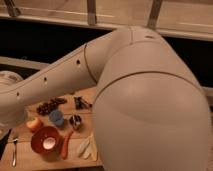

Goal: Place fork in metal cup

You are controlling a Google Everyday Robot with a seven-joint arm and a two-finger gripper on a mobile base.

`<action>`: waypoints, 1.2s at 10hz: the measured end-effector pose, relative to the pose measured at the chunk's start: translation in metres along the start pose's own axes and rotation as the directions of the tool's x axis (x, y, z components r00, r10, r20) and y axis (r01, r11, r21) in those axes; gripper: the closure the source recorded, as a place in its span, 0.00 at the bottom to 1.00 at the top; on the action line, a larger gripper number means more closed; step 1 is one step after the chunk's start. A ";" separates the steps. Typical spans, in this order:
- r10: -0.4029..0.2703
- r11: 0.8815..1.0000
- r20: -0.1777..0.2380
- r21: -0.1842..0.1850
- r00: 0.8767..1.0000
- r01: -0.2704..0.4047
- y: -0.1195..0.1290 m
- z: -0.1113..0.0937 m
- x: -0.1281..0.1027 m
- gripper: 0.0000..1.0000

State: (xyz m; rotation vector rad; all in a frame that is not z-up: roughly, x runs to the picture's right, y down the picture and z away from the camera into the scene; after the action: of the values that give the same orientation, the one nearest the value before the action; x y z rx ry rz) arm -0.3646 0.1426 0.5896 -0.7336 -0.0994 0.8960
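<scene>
Jaws out of view past left edge; fork lower left.

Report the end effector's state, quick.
End effector: not in view, past the left edge where the arm exits; the fork lies on the table, not held.

Shiny metal cup, wooden table

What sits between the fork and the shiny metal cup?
In the camera view, the orange bowl lies between fork and metal cup; the claw is out of view.
</scene>
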 end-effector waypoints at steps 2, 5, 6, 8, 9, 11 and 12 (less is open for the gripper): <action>-0.037 0.996 0.007 -0.075 0.999 0.037 0.015 0.013 -0.023 0.20; -0.075 0.968 0.058 -0.235 0.996 0.087 0.032 0.027 -0.051 0.20; -0.094 0.959 0.068 -0.263 0.993 0.109 0.041 0.031 -0.056 0.20; -0.126 0.942 0.083 -0.303 0.989 0.145 0.060 0.038 -0.063 0.20; -0.141 0.933 0.092 -0.320 0.986 0.163 0.067 0.040 -0.065 0.20; -0.167 0.919 0.103 -0.343 0.981 0.193 0.080 0.045 -0.067 0.20; -0.180 0.913 0.105 -0.353 0.978 0.206 0.089 0.048 -0.069 0.20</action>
State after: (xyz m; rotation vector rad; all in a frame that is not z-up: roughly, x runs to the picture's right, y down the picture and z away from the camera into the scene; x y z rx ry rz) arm -0.4865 0.1537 0.5857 -1.0170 -0.4025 0.7193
